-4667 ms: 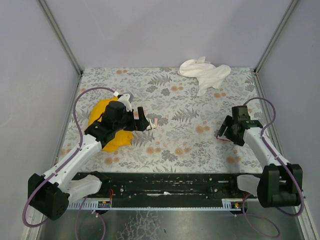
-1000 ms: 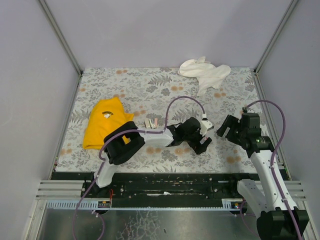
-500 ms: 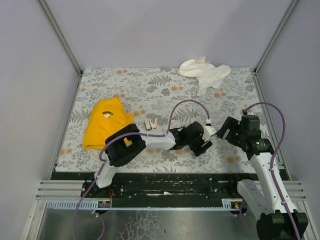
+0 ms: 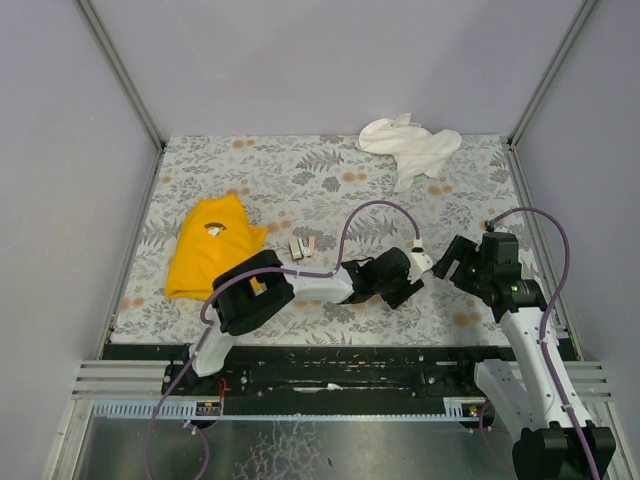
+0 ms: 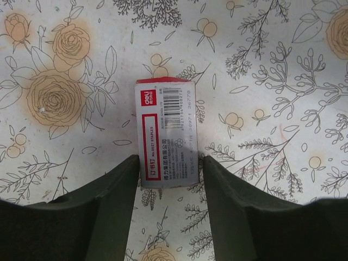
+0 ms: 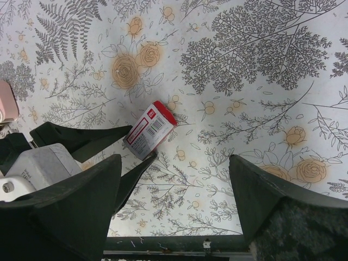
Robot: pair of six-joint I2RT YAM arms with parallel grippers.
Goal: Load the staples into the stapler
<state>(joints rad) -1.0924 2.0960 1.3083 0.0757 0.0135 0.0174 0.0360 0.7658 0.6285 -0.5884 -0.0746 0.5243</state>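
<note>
Red staples box (image 5: 167, 133) sits mid-frame, its lower end inside my left claw (image 5: 170, 163), which is open. My right claw (image 6: 175, 163) is wide open.

Left arm (image 4: 312, 284) lay stretched low, reaching right of centre. Left gripper (image 5: 169, 159) faced down, its 2 fingers (image 5: 117, 196) parted. Right arm (image 4: 532, 335) stood bent upward at the elbow. Right gripper (image 6: 175, 160) hung higher, spread wide, angled toward the left one.
</note>
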